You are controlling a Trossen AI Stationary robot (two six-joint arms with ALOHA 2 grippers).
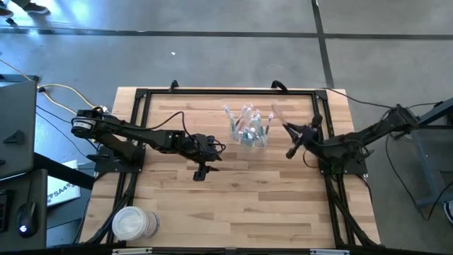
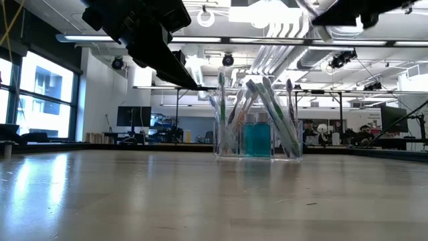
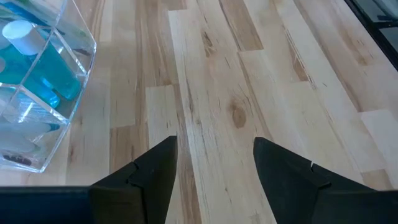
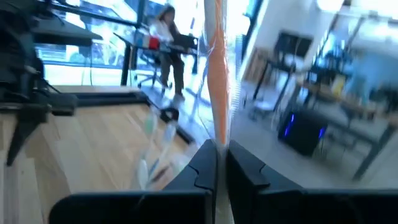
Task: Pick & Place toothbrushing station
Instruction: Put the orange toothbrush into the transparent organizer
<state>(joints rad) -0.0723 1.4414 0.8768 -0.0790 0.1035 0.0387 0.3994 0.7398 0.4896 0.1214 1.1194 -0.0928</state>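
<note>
The clear plastic cup (image 1: 248, 131) stands on its base on the far middle of the table. Several toothbrushes (image 2: 267, 107) stand upright in it, with blue-and-white tubes (image 3: 28, 56) among them. My left gripper (image 3: 214, 168) hovers open above bare wood just to the near left of the cup, slanting down, with nothing between its fingers. My right gripper (image 1: 290, 129) is raised to the right of the cup and shut on an orange-pink toothbrush (image 4: 217, 74). My right gripper pinches the toothbrush's slim shaft (image 4: 217, 140) between its two shut fingers. The fingers point about level, toward the table's left. The brush sticks out past the fingertips (image 1: 276, 115) and is lifted clear of the table and the cup. Which end is held is hidden by the fingers.
A stack of white round discs (image 1: 134, 223) sits at the near left corner. A black frame (image 1: 226, 92) runs round the table's far and side edges. Bare wood lies in the near middle. A person (image 4: 165, 37) sits in the room beyond.
</note>
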